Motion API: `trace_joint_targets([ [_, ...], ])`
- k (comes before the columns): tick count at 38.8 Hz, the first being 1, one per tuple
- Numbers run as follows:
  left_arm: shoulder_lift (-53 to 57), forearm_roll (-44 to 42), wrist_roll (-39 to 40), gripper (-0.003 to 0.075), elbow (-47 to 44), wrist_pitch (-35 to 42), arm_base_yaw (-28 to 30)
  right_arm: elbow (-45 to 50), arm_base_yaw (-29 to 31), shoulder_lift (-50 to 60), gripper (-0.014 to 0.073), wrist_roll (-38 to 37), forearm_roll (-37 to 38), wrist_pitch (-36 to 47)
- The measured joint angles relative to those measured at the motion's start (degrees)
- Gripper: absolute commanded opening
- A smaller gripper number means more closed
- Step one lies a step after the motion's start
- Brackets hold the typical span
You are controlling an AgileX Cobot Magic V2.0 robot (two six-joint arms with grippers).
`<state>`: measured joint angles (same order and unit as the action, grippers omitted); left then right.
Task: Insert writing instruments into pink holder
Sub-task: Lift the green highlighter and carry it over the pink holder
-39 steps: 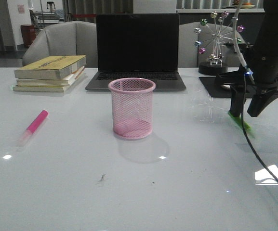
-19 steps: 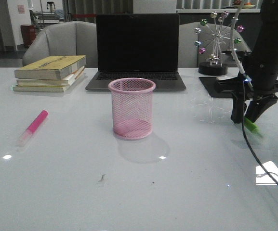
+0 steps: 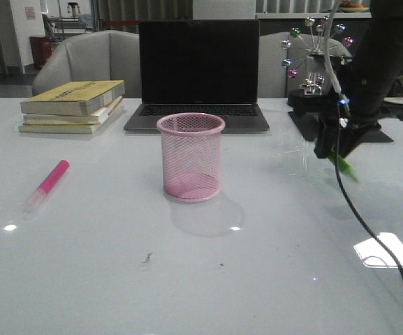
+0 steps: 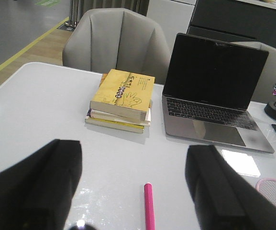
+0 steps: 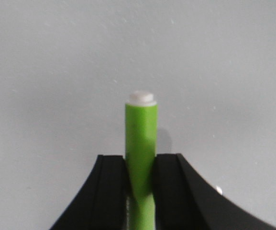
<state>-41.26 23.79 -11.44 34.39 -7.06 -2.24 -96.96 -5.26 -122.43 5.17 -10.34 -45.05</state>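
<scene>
Clamping the lime green highlighter [image 3: 342, 165] between the fingers of my right tool [image 3: 335, 149], I carry it clear of the desk [image 3: 271, 279], well to the right of the pink holder [image 3: 191, 157]. My right wrist view shows the marker [image 5: 140, 158] pinched at mid-length between both pads, its pale end poking out beyond them. In the front view it hangs tilted, low end pointing down and to the right.

To do this step well, I judge I should bring the marker leftward until it sits over the mesh cup's open rim, turn it closer to upright so the low end clears the rim, then lower it inside before letting go. A slanted entry could catch the rim or tip the cup.

My left tool [image 4: 128, 191] stands spread and empty, its two dark fingers well away from the hot pink highlighter [image 3: 46, 185], which lies flat on the desk left of the cup, near the stack of books [image 3: 72, 106]. That one is not yet picked up. An open, dark-screened laptop [image 3: 198, 73] sits behind the cup.

Against the picture a second ago, my right tool and its green marker are higher and nearer the cup; then the marker reached down to the desk surface. Cup and pink marker are unmoved.
</scene>
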Motion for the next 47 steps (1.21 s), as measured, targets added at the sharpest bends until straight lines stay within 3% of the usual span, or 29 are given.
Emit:
trace_joint_targets([
  [19,0.0,0.0,0.0,0.0519,0.0,0.0,0.0,1.4,-12.0,15.1,0.0029,1.4,-0.1,18.6],
  [38,0.0,0.0,0.0,0.0519,0.0,0.4,0.0,26.2,-27.7,18.5,0.0029,1.7,0.0,63.4],
  [47,0.0,0.0,0.0,0.0519,0.0,0.4,0.0,27.9,-28.6,16.7,0.0029,1.8,-0.1,69.2],
])
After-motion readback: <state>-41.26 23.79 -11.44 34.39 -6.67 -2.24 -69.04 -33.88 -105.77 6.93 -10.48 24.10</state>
